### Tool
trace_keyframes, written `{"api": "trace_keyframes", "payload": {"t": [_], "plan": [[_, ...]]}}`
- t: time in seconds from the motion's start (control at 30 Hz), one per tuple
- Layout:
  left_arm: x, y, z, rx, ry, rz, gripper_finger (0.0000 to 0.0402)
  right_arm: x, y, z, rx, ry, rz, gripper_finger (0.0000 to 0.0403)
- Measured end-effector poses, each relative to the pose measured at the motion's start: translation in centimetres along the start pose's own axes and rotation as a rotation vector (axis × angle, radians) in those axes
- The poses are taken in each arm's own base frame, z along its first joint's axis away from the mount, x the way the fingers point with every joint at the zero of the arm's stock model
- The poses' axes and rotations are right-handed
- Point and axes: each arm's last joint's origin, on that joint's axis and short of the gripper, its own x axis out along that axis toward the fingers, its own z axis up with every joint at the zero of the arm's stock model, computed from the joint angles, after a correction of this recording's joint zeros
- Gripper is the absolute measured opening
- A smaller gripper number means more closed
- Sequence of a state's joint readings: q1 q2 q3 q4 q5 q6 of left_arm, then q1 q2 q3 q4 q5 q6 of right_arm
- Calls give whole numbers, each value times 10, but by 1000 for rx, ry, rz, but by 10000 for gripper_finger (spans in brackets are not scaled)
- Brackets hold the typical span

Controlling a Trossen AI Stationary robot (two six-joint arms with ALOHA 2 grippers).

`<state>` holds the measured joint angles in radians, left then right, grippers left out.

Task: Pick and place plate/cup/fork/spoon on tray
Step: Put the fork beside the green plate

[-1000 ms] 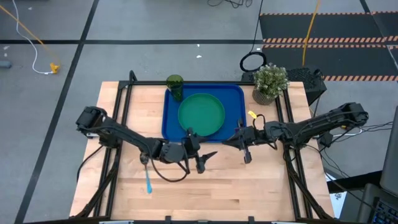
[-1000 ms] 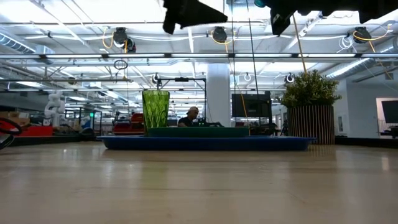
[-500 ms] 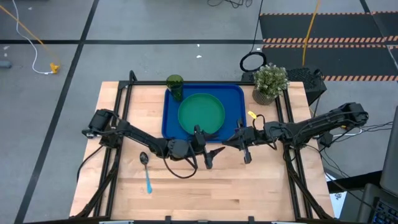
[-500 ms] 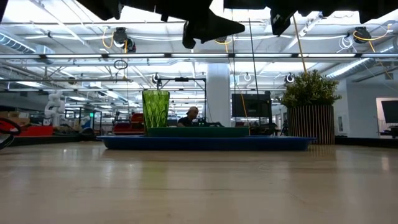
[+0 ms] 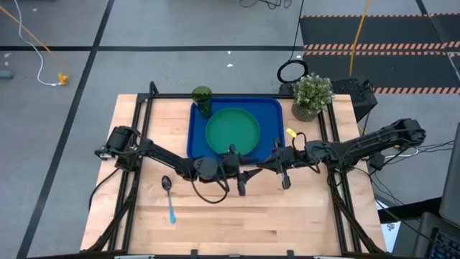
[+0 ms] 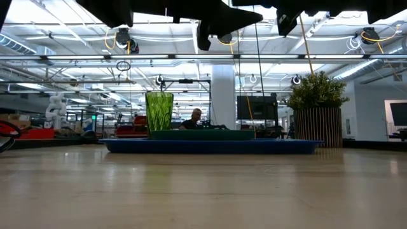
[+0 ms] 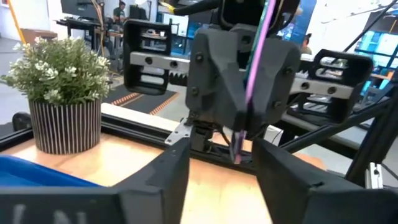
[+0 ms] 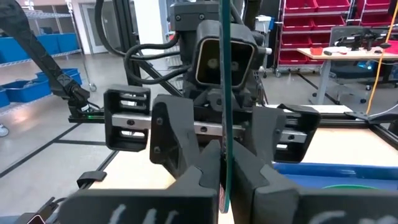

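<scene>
High view, tray [image 5: 196, 128]: you see the blue tray at upper centre of the table, holding two things.
Plate [image 5: 233, 131]: green, flat inside the tray, filling most of its middle.
Cup [image 5: 202, 98]: dark green, upright in the tray's upper-left corner, just beside the plate; in the low view it stands left of centre on the tray [image 6: 158, 112].
Spoon [image 5: 169, 198]: outside the tray, on the bare wood at lower left of the table, bowl toward the top, blue handle toward the bottom.
Left gripper [image 5: 238, 171]: just below the tray's lower edge, near centre frame; your left wrist view shows its fingers [image 7: 160, 174] spread apart with the fork's end between them.
Right gripper [image 5: 279, 167]: right of the tray's lower-right corner; its fingers [image 8: 186, 165] are closed on a thin fork handle [image 8: 225, 93].
Potted plant [image 5: 312, 94]: on the table right of the tray's upper-right corner, outside it.
</scene>
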<state>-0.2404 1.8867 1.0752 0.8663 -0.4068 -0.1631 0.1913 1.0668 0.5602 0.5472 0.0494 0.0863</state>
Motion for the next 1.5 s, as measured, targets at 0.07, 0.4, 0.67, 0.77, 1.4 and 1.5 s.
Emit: {"api": "trace_keyframes", "payload": {"t": [0.07,0.4,0.67,0.77,1.4,1.5], "plan": [[0,1,0,1,1,0,146,0,0,0,3,0,0,2],[3,7,2,0,2,-30,35,0,0,0,4,-1,-1,2],[3,7,2,12,5,-49,8,0,0,0,8,-1,-6,2],[4,7,2,12,3,-37,7,0,-1,0,7,-4,-39,10],[-11,-2,-20,161,35,537,4,-8,15,9,-31,-126,-461,220],[-8,0,-38,162,49,582,4,-8,18,13,-15,-159,-456,236]]}}
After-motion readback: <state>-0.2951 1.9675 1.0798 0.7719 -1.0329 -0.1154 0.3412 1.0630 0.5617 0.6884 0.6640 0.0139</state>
